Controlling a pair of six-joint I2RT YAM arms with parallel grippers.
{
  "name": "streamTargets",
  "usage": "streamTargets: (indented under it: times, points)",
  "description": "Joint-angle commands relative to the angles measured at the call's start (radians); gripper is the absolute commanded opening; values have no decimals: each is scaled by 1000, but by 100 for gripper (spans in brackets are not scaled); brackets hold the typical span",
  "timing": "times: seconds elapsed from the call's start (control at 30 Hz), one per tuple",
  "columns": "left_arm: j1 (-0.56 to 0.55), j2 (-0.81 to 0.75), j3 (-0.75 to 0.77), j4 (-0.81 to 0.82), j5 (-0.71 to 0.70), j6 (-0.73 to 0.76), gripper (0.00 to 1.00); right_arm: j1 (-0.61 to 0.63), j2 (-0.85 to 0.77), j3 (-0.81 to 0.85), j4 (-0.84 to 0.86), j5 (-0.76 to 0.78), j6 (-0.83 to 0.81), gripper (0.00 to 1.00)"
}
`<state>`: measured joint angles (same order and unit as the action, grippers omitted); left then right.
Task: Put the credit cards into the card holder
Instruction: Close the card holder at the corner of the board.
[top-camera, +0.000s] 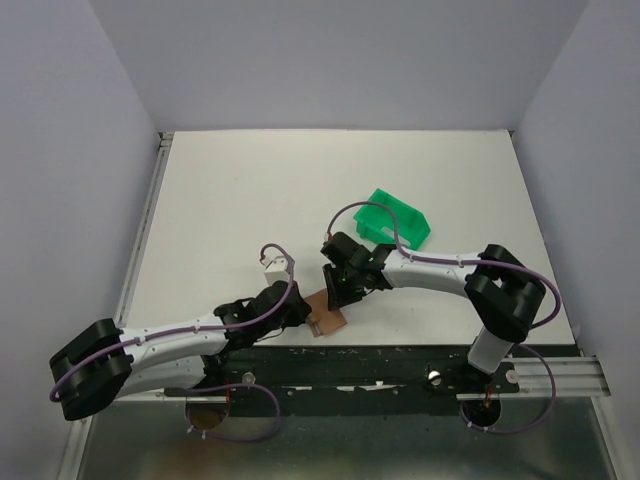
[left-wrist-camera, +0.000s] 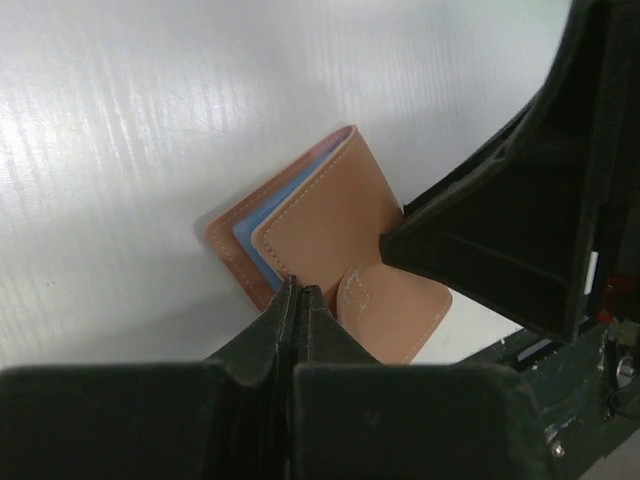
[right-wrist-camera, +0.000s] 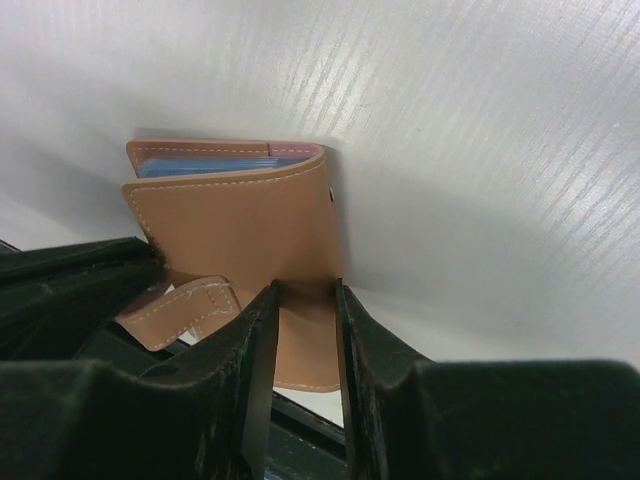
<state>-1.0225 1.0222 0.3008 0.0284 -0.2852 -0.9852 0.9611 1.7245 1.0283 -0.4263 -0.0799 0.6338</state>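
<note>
The tan leather card holder (top-camera: 327, 319) lies near the table's front edge, between both grippers. It is folded over with its snap tab (right-wrist-camera: 180, 312) loose. Light blue credit cards (left-wrist-camera: 256, 243) sit inside it, only their edges showing, also in the right wrist view (right-wrist-camera: 200, 166). My left gripper (left-wrist-camera: 297, 292) is shut, its tips touching the holder's (left-wrist-camera: 325, 225) near edge. My right gripper (right-wrist-camera: 305, 292) is open by a narrow gap, its fingertips (right-wrist-camera: 268, 300) resting on the holder's top flap (right-wrist-camera: 240, 225). In the left wrist view the right gripper (left-wrist-camera: 500, 230) touches the holder's right corner.
A green plastic bin (top-camera: 396, 221) stands behind the right arm. The table's front edge and black rail (top-camera: 380, 362) lie just beyond the holder. The white tabletop (top-camera: 300, 190) stretches out behind, with walls on three sides.
</note>
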Motion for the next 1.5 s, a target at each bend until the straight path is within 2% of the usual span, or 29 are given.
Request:
streamTargets:
  times: [0.0, 0.27, 0.43, 0.53, 0.83, 1.03, 1.2, 1.3, 1.47]
  points:
    - [-2, -56, 18, 8, 113, 13, 0, 10, 38, 18, -35, 23, -13, 36]
    - [-2, -194, 14, -2, 178, -13, 0, 8, 46, 18, -34, 22, -13, 35]
    - [-2, -238, 0, -54, 132, -21, 0, 10, 41, 16, -32, 23, -11, 35]
    - [-2, -205, -17, -1, 127, -17, 0, 7, 35, 10, -26, 26, -10, 35]
    - [-2, 25, -6, 50, 110, -30, 0, 7, 7, -7, -14, 31, -5, 36]
    - [-2, 16, -40, 18, 81, -66, 0, 7, -91, -42, 18, 19, -3, 39]
    - [-2, -10, -65, -5, 70, -78, 0, 4, -183, -62, 21, 39, -9, 46]
    - [-2, -19, -78, -5, 70, -86, 0, -8, -204, -66, 21, 22, -28, 54]
    - [-1, -34, -100, -7, 67, -93, 0, -36, -200, -99, 50, -30, -49, 56]
